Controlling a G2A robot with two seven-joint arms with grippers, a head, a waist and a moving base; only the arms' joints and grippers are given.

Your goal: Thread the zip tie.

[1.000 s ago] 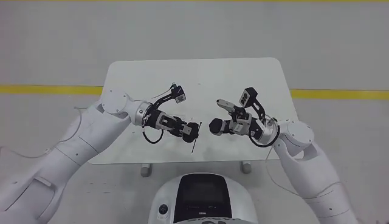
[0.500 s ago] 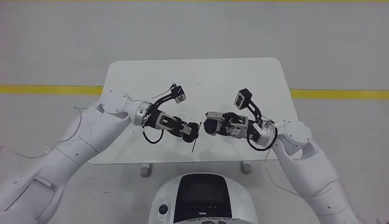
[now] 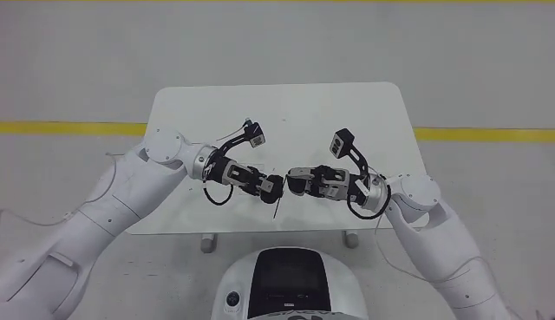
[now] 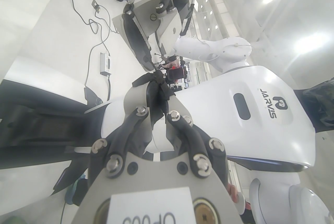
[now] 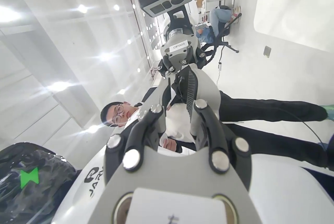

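Note:
High over the table top, my left gripper [image 3: 272,186] is shut on a black zip tie [image 3: 276,205], whose thin tail hangs down. In the left wrist view the tie [image 4: 154,78] sits bunched at the closed fingertips of the left gripper [image 4: 156,86]. My right gripper [image 3: 292,182] faces it tip to tip, almost touching. In the right wrist view the right gripper [image 5: 179,89] is open, its fingers standing either side of the dark tip of the left gripper [image 5: 180,66].
The white table top is bare behind both arms. Yellow floor lines [image 3: 486,134] run past the table on both sides. Both grippers hover over the table top, close to each other.
My right gripper has moved left toward the left gripper, closing the gap until its fingers reach the held tie. The left arm has stayed still with the tie.

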